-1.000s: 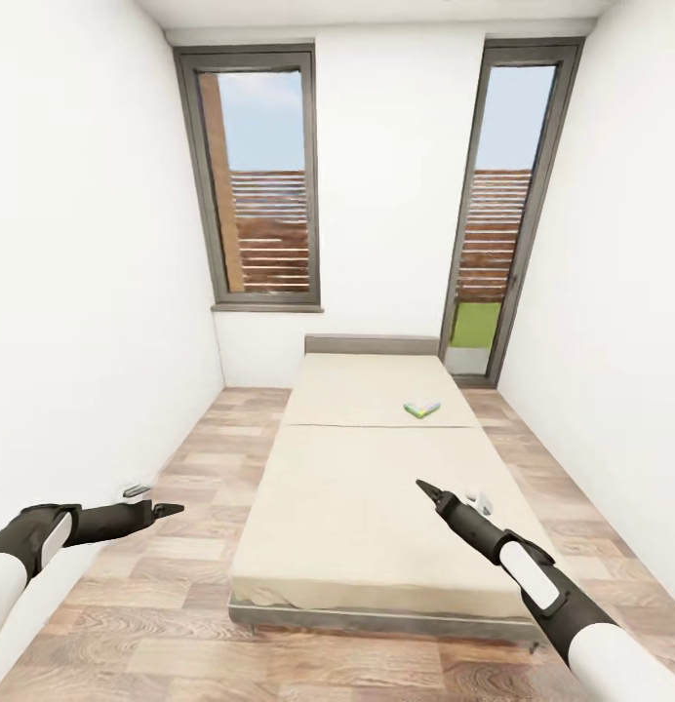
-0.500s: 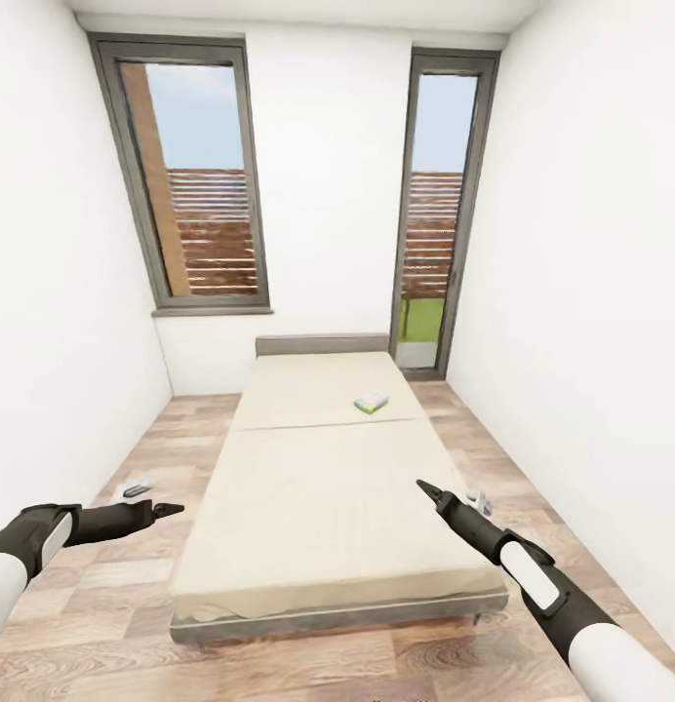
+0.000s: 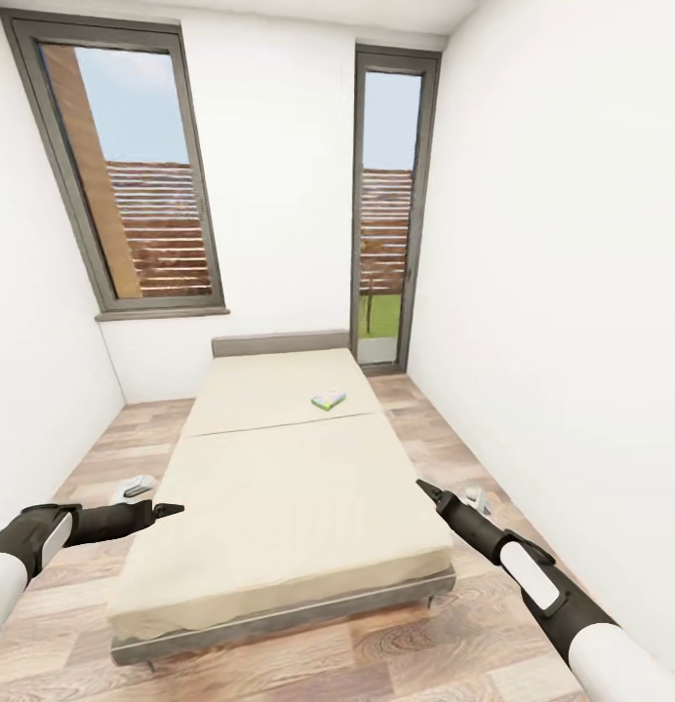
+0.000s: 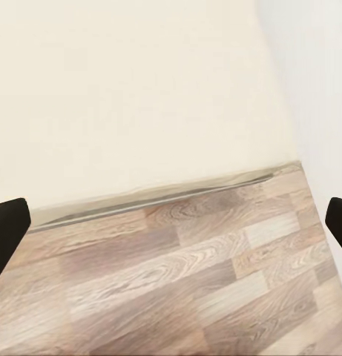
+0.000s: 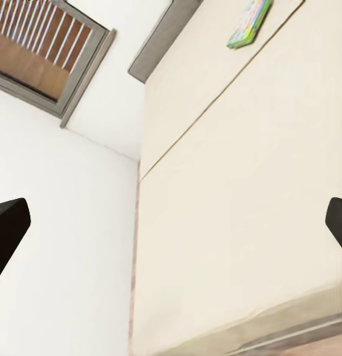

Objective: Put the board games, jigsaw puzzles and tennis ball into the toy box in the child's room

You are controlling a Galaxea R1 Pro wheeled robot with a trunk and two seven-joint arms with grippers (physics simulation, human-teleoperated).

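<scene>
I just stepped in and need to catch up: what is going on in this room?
The robot faces the bed with both arms out in front and nothing in either gripper. The left gripper hangs over the left edge of the bed, the right gripper near its other edge; both look open in the wrist views. One colourful board game lies on the far half of the mattress, untouched.

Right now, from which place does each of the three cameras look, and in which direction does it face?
Head view: from the robot's head, forward and down over the bed to the windows; both forearms, left gripper and right gripper show.
Left wrist view: faces the bed's edge and wood floor; dark fingertips at the sides.
Right wrist view: looks along the bed to the board game; dark fingertips too.
Shared: bed; the board game in the head and right wrist views.
</scene>
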